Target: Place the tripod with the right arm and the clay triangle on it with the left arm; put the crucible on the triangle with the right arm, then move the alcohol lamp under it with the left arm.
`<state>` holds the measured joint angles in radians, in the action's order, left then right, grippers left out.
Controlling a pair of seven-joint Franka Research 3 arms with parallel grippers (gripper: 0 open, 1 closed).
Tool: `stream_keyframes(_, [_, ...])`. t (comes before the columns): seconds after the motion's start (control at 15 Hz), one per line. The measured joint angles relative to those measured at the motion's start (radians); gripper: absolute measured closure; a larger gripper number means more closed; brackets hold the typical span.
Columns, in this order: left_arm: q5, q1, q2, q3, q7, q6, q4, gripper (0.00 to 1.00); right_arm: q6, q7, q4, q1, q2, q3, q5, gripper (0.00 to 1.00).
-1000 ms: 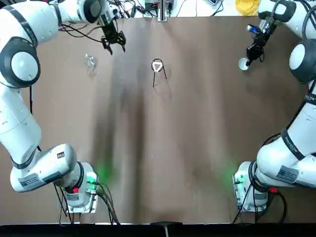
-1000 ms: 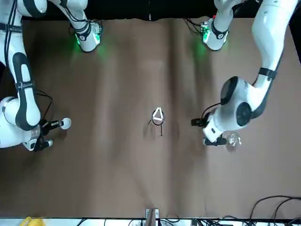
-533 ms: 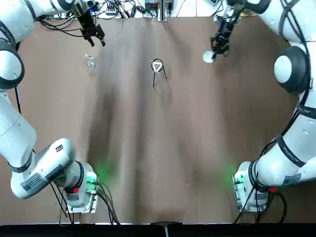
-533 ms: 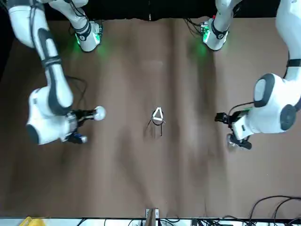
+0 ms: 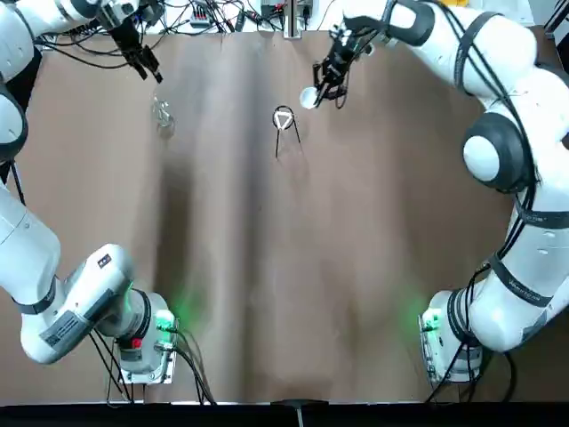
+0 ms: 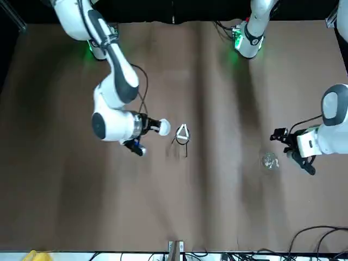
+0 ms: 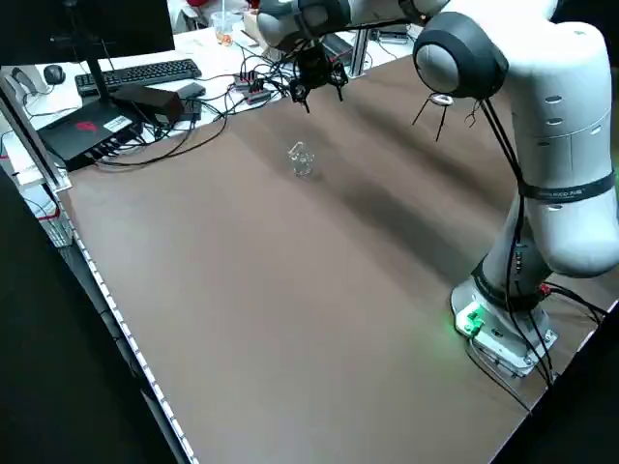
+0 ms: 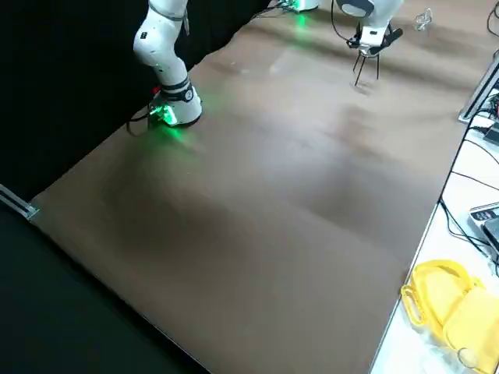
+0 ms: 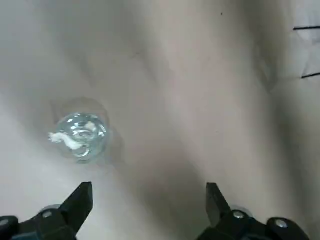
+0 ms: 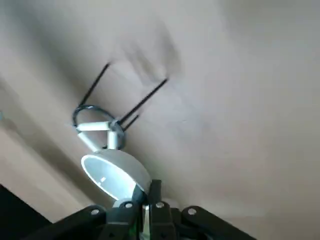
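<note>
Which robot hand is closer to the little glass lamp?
The left. The left hand is open just beside the glass lamp, above the table; the right hand, holding the white cup, is farther off, past the wire stand.

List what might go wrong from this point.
The right end effector grips the crucible at one side, so the cup may tilt or slip on release.

The clay triangle rests loosely on the tripod's ring; a bump could knock it askew.

brown-covered table [image 5: 373,285] | tripod [image 5: 295,130] standing | alcohol lamp [image 5: 163,113], apart from tripod
</note>
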<state>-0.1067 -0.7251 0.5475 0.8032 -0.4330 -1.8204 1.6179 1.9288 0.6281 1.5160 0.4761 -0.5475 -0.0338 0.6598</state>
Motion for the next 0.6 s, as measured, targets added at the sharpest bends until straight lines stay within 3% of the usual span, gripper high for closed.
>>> stream_keyframes(0.33, [0.002,-0.038,0.024,-0.015,-0.199,-0.030,-0.032,0.00,0.136,0.012,0.000,0.091,-0.055,0.002,0.067,0.94])
stream_keyframes(0.6, [0.146,-0.086,0.091,-0.085,-0.583,-0.108,-0.049,0.00,0.191,0.012,0.000,0.108,-0.072,0.002,0.070,0.94])
